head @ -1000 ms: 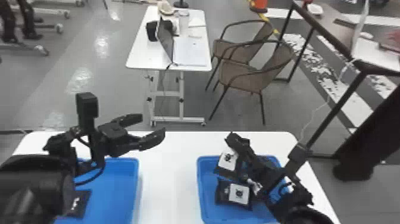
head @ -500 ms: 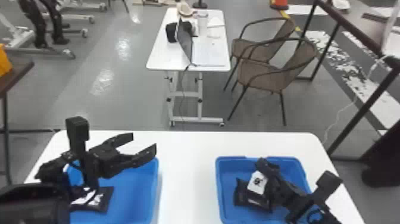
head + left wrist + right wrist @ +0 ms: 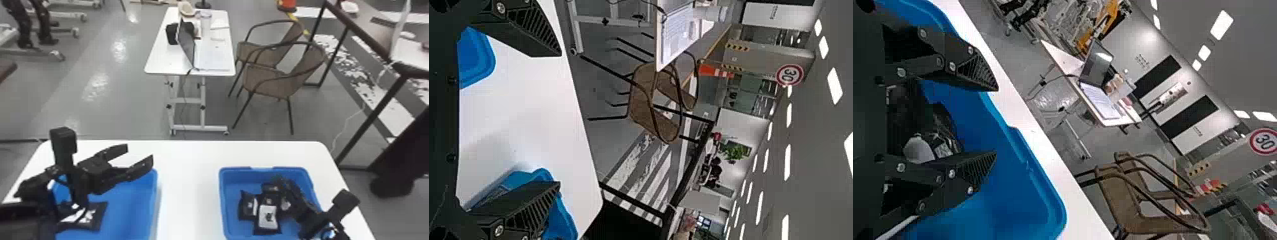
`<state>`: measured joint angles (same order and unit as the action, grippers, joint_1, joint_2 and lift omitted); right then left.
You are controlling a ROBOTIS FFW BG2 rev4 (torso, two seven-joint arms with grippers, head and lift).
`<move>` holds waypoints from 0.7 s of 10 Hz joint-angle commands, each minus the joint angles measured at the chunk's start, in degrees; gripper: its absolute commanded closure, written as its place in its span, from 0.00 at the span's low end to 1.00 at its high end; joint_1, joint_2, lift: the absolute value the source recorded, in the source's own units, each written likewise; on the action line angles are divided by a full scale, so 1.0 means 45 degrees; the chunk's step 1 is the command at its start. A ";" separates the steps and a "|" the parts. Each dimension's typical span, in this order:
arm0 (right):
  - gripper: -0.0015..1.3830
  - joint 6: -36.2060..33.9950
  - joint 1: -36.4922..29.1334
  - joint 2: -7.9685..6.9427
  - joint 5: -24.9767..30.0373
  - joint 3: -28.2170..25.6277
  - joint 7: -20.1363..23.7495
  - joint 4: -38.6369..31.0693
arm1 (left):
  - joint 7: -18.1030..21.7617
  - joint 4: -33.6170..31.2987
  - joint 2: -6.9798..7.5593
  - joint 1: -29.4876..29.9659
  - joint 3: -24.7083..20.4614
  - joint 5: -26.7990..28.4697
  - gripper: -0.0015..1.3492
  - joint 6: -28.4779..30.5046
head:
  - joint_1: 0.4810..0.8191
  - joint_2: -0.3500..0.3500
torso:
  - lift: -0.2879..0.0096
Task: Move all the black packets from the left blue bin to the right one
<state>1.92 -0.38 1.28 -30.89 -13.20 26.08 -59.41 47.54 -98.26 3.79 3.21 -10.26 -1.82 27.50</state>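
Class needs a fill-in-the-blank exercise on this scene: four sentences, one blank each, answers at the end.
The table under the right bin is coloured ____. Apart from white labels, the packets there are ____. Behind the table stand ____ brown chairs. The left gripper isn't shut but ____.

Missing words: white; black; two; open.

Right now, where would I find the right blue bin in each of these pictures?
Head view: the right blue bin sits lower right, packets inside.
Left wrist view: past the open left hand, partly hidden by a finger.
Right wrist view: close beneath the open right hand.
Shared landmark: the laptop on the far table.
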 commanded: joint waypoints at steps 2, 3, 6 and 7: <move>0.07 0.1643 -0.0971 -0.0295 0.0048 -0.0017 -0.0580 -0.1954 | 0.0001 0.0000 0.0057 0.0243 -0.0377 0.0503 0.08 0.0081 | 0.63 0.34 | 0.97; 0.10 0.1701 -0.1498 -0.0295 0.0048 -0.0017 -0.0658 -0.3185 | 0.0001 -0.0175 0.0076 0.0516 -0.0670 0.0757 0.08 0.0277 | 0.63 0.34 | 0.97; 0.10 0.1447 -0.2377 -0.0295 -0.0773 0.0276 -0.0639 -0.5294 | 0.1720 -0.0840 0.0291 0.0965 -0.2310 0.3745 0.09 0.1702 | 0.63 0.41 | 0.97; 0.10 0.1213 -0.2416 -0.0295 -0.0870 0.0315 -0.0639 -0.5646 | 0.2384 -0.0820 0.0291 0.0829 -0.2662 0.5425 0.10 0.1917 | 0.63 0.45 | 0.97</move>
<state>7.99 -11.01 0.08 -34.47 -11.89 23.24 -83.76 58.27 -101.95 5.08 7.23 -21.25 18.47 35.35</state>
